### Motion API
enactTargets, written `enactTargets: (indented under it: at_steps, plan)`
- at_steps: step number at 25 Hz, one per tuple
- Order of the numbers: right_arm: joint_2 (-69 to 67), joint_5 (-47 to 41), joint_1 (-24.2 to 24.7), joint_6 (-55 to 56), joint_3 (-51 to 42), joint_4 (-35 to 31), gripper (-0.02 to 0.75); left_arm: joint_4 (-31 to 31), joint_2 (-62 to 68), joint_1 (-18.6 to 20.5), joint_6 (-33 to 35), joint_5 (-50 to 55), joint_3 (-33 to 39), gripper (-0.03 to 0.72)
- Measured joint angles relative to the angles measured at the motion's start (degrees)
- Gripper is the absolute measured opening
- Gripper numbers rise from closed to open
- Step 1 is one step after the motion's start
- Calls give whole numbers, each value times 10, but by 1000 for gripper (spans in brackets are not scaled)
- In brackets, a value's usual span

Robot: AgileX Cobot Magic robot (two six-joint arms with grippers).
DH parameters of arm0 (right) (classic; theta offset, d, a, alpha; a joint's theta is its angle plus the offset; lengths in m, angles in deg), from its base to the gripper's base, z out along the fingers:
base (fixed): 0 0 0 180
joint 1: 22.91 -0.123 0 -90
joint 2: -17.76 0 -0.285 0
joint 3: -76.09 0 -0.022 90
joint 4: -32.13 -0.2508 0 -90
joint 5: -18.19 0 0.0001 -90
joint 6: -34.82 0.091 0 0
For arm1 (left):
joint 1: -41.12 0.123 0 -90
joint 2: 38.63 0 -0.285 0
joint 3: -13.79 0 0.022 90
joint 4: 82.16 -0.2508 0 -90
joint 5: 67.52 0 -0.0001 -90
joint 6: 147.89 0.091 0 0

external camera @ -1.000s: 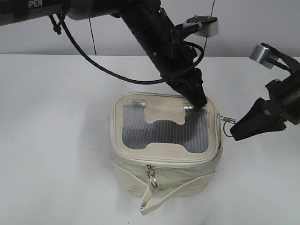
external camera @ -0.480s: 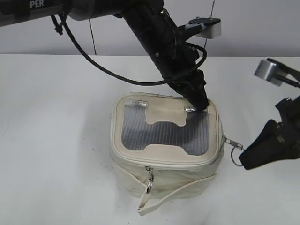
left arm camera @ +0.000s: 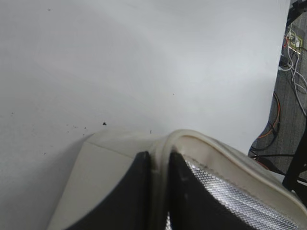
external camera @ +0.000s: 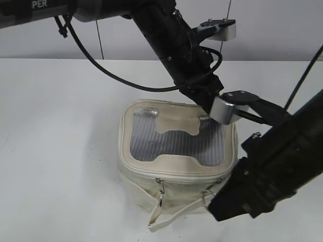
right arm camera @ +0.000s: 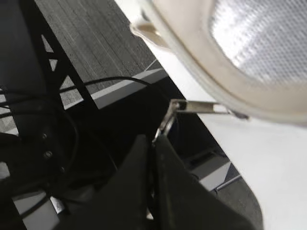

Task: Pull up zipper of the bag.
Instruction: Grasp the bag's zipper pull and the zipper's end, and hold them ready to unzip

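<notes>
The cream bag (external camera: 151, 184) with a grey ribbed top panel stands mid-table. My left gripper (external camera: 212, 112) is shut on the bag's back right top rim; in the left wrist view its jaws (left arm camera: 159, 160) pinch the cream rim (left arm camera: 211, 143). The zipper track (external camera: 171, 174) runs around the top. A silver pull with a ring (external camera: 160, 195) hangs at the front. My right gripper (external camera: 211, 195) is low at the bag's front right corner. In the right wrist view its jaws (right arm camera: 154, 141) are shut on the ring (right arm camera: 168, 123) of a second zipper pull (right arm camera: 194, 106), stretched out from the rim.
The white table (external camera: 60, 151) surrounds the bag. A loose cream strap (external camera: 176, 212) hangs at the bag's front. The right arm's body (external camera: 282, 156) covers the bag's right side. Beyond the table edge the right wrist view shows dark floor and cables (right arm camera: 57, 124).
My right arm has swung from the bag's right side down and round to its front right corner, taking the ringed pull along the rim. The left gripper has stayed on the rim.
</notes>
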Motion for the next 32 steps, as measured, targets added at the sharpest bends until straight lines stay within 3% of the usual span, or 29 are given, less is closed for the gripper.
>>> enactTargets:
  at_steps: [5,10,19,21,28,32]
  plan:
    - [-24,73,-82,0,29,-44,5,-2,0,0,-8,-1,0,76]
    - [-80,88,-132,1,83,-56,5,-2,0,0,-10,-3,0,76]
    - [-93,89,-142,81,96,-21,19,-3,0,0,-12,-4,0,76]
    - [-88,87,-142,120,97,1,81,-3,0,0,-12,-5,0,76]
    - [-18,78,-142,301,97,135,458,-17,-10,0,-13,-5,1,76]
    - [46,70,-142,379,97,209,515,-52,-30,1,-15,-6,5,130]
